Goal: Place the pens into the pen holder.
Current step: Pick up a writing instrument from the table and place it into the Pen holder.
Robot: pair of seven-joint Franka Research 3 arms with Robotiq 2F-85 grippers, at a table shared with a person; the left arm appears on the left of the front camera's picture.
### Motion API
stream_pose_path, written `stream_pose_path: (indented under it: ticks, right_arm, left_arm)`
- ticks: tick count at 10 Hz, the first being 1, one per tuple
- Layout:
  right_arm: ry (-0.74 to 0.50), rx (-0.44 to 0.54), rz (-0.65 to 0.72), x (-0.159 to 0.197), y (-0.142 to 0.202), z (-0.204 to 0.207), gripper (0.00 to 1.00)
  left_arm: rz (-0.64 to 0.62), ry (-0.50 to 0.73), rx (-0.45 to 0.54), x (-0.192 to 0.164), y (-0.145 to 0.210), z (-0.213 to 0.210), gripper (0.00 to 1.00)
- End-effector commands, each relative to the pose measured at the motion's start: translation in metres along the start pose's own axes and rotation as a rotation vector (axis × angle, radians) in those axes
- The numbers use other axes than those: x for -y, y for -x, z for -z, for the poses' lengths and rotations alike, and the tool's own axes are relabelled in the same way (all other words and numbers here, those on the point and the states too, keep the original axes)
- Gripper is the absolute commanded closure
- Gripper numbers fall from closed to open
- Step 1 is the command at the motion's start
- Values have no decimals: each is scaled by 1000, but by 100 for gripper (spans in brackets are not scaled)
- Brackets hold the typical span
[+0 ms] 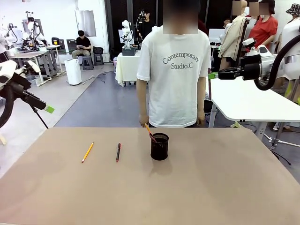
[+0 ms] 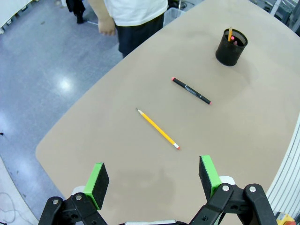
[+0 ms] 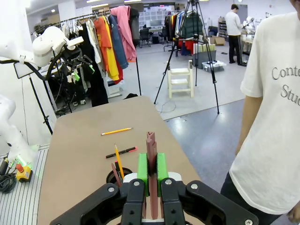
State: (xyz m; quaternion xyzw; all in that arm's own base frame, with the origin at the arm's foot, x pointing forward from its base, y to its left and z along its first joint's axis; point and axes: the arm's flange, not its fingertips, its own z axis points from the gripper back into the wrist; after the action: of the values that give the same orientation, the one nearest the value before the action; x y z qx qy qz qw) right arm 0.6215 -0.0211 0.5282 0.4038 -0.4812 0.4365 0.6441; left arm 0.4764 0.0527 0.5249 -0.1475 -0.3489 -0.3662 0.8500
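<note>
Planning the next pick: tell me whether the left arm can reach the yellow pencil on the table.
Probably yes: the left gripper is open and empty; the yellow pencil lies unobstructed on the table before it.

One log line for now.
left claw open | right claw shut on brown pen | yellow pencil, black pen on table | pen holder upright

Showing orange-yellow with a pink end on the pencil (image 2: 158,129). Showing black with small red tips on the pen (image 2: 191,90). Showing black wire mesh on the cup (image 1: 159,146), and plain light brown on the table (image 1: 211,187). Showing dull reddish-brown on the stick (image 3: 151,143), green on the pads (image 3: 142,168) and black on the body of the right gripper (image 3: 151,157). Showing white with dark lettering on the person's shirt (image 1: 176,70).
</note>
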Motion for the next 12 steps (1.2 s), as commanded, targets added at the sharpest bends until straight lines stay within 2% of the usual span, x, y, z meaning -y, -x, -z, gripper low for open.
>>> stream_pose_path:
  ticks: [1,4,6,7,12]
  right_arm:
    - [0,0,0,0,0,0,100]
    - [-96,1,19,-11,29,26,100]
    - [-163,42,55,-32,59,58,100]
    - [-226,27,47,-33,68,79,100]
    - [-372,-25,45,-43,83,154,100]
  left_arm:
    - [8,0,0,0,0,-1,0]
    - [8,0,0,0,0,-1,0]
    - [8,0,0,0,0,-1,0]
    - [8,0,0,0,0,-1,0]
    - [8,0,0,0,0,-1,0]
